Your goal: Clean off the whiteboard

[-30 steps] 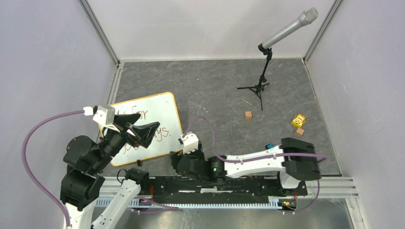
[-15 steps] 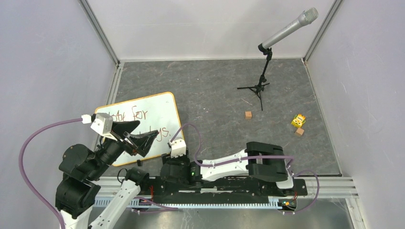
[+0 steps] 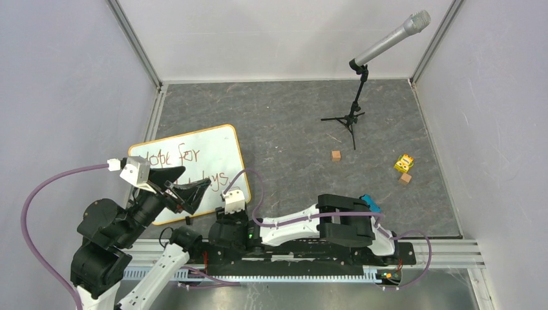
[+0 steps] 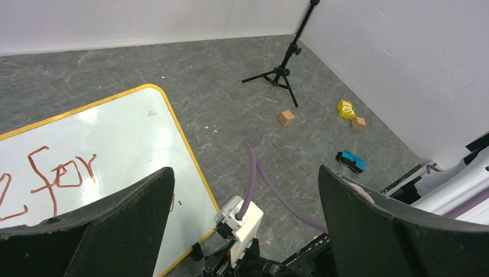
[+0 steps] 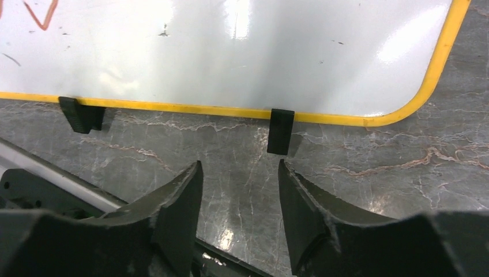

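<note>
Whiteboard [image 3: 213, 152] with red writing lies at the table's [image 3: 291, 129] left. Left tool [image 3: 187, 184] hangs over its near edge, spread wide, empty. Right tool [image 5: 239, 167], narrowly parted, empty, faces a black clip [image 5: 281, 131], plain only from the right wrist.

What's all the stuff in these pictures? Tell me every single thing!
whiteboard: one, white with orange frame and red-brown writing, left side of the table
clips: two, black, on the whiteboard's near edge
microphone: one, silver on a black stand, far right
cubes: two, brown, right of middle
block: one, yellow, beside the right-hand cube
blue thing: one, blue and black, near right
table: one, grey
cables: two, purple, one per arm
left arm: one, black and white, jaws open over the whiteboard's near edge
right arm: one, black and white, jaws open, facing the clips
</note>
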Controlling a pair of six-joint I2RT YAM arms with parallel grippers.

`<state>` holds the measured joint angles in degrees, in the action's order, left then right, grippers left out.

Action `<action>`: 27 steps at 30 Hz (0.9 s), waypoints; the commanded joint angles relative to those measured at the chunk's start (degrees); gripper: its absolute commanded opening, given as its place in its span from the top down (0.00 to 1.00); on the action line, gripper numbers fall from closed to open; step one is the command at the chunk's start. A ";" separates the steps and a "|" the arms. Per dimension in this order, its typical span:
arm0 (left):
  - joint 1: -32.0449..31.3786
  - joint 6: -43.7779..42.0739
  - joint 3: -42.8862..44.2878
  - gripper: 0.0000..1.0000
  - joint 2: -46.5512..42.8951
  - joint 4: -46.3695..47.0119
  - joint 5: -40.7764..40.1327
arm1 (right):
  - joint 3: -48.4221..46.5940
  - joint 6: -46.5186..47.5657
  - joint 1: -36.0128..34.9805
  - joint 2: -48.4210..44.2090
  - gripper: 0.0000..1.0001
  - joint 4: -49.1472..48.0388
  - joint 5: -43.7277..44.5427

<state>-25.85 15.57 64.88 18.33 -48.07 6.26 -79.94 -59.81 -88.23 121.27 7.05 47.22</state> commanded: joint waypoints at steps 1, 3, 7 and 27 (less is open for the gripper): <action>-0.72 -1.97 1.42 0.00 -0.07 -0.29 -1.31 | -2.38 -2.16 1.10 1.44 0.46 1.73 3.75; -0.91 -2.12 1.31 0.00 -0.04 -0.35 -1.55 | -2.16 -2.22 1.38 1.64 0.47 1.91 4.22; -1.01 -2.22 1.12 0.00 0.14 -0.35 -2.12 | -2.16 -0.73 2.24 2.14 0.46 0.73 4.11; -0.92 2.45 -1.11 0.00 2.74 1.36 -4.08 | 17.83 19.10 5.79 -5.68 0.90 -19.13 6.94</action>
<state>-26.61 15.66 64.69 18.83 -48.25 3.07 -68.34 -48.21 -84.75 119.15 -9.56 52.31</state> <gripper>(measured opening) 0.994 0.171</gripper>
